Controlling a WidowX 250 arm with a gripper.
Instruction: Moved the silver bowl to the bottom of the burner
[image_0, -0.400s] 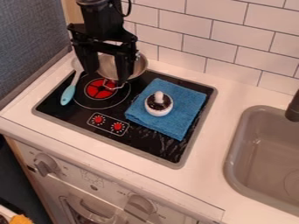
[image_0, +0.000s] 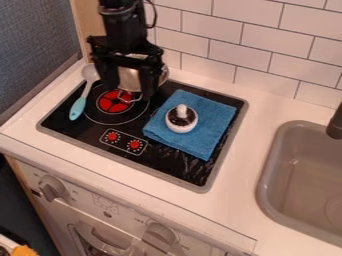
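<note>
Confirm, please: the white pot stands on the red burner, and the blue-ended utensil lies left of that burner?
Not on the burner: the camera view shows the pot on the blue cloth. The utensil does lie left of the burner.

the silver bowl (image_0: 130, 78) is partly hidden behind the gripper (image_0: 129, 93). the sink (image_0: 268, 172) and dark faucet (image_0: 336, 125) are cut off by the right edge, and the bottom edge crops an orange thing (image_0: 24, 251) beyond telling.
</note>
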